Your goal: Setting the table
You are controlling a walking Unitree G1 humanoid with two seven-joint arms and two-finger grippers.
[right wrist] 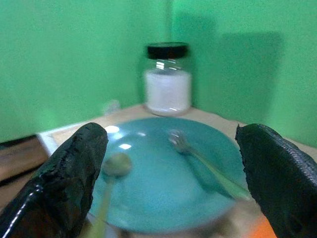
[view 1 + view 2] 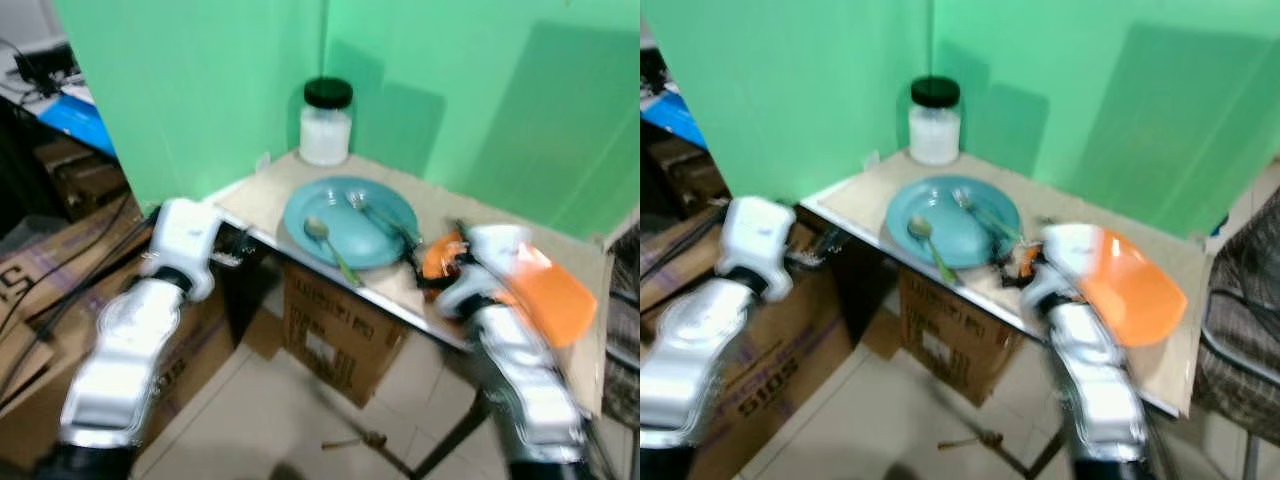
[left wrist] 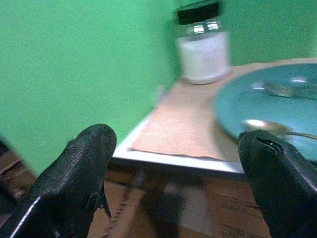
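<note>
While spoon and fork lie on plate, both end effectors gape.

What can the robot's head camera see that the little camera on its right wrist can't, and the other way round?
From the left eye view alone: the orange bowl on the table beside the right arm, the cardboard box under the table, and both silver arms.

From the right wrist view alone: a close look between the open jaws of the right gripper, straight across the plate.

Both share the blue plate, the spoon and fork lying on it, and the black-lidded jar behind.
</note>
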